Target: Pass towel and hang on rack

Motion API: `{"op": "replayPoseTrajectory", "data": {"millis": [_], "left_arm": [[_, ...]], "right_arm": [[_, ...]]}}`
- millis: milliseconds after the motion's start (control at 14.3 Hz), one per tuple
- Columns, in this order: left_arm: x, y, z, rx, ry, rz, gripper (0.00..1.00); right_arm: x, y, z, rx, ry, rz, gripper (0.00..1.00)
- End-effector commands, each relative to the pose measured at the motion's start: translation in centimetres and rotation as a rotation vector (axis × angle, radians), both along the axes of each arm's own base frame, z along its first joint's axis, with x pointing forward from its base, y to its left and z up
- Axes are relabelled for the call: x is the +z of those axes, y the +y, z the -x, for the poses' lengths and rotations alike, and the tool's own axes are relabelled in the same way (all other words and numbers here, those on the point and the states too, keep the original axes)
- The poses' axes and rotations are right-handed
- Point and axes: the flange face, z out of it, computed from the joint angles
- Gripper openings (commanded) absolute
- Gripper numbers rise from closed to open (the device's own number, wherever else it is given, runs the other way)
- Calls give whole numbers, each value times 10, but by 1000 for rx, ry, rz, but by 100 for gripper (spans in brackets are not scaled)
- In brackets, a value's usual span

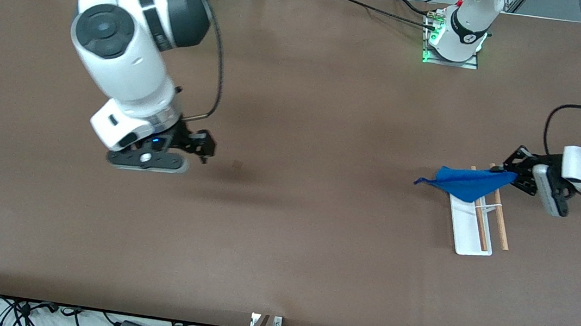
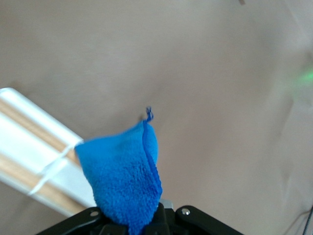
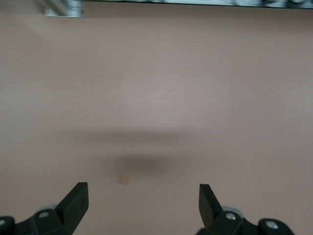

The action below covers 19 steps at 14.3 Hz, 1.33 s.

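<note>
Nearest the front camera, the rack (image 1: 471, 230) is being shown standing on the brown table (image 1: 280, 249) toward the left arm's end, its white tray base lying flat and its two light-wood dowel bars running side by side above and beside that base. In the left wrist view the rack (image 2: 34, 156) is being seen with a thin white frame crossing the bars. The blue towel (image 1: 471, 182) is being held in the air by one corner, over the end of the rack farther from the front camera, and its cloth is being stretched out toward the table's middle, tapering to a point. The left gripper (image 1: 513, 175) is being kept closed on that corner, and in the left wrist view the towel (image 2: 122, 171) is being seen pinched between its jaws, a small loop tag showing at the free tip. The right gripper (image 1: 204, 149) is being moved quickly over bare table toward the right arm's end, with its fingers (image 3: 76, 201) being spread wide and holding nothing.
</note>
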Motion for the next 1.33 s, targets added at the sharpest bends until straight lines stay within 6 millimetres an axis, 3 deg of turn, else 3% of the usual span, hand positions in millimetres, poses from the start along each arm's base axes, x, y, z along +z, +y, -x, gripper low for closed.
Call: {"op": "replayPoseTrajectory", "data": {"millis": [0, 70, 279, 488, 698, 837, 1047, 1116, 1186, 1256], "left_arm": [[-4, 17, -28, -14, 9, -21, 0], [-10, 25, -34, -7, 9, -14, 0], [-32, 54, -41, 24, 19, 1, 0], [-49, 63, -46, -9, -2, 25, 0], [-71, 79, -46, -13, -2, 43, 0], [-88, 90, -51, -30, -7, 33, 0], [-90, 92, -51, -29, -6, 32, 1], [-92, 92, -51, -25, -7, 32, 5], [-93, 92, -51, -21, -3, 32, 20], [-93, 93, -51, -17, -1, 30, 42]], "right_arm": [[3, -39, -2, -47, 46, 61, 100], [3, -50, -3, -66, 60, 70, 100], [15, -115, -17, -143, 57, 58, 100], [24, -176, -23, -117, 44, 47, 100], [43, -230, -16, -77, 44, 32, 100], [50, -258, -9, -59, 75, 38, 100], [61, -285, -2, -40, 86, 2, 100], [66, -302, 1, -2, 84, -1, 100], [69, -313, 5, -9, 85, -6, 100], [68, -314, 10, -16, 99, -10, 100]]}}
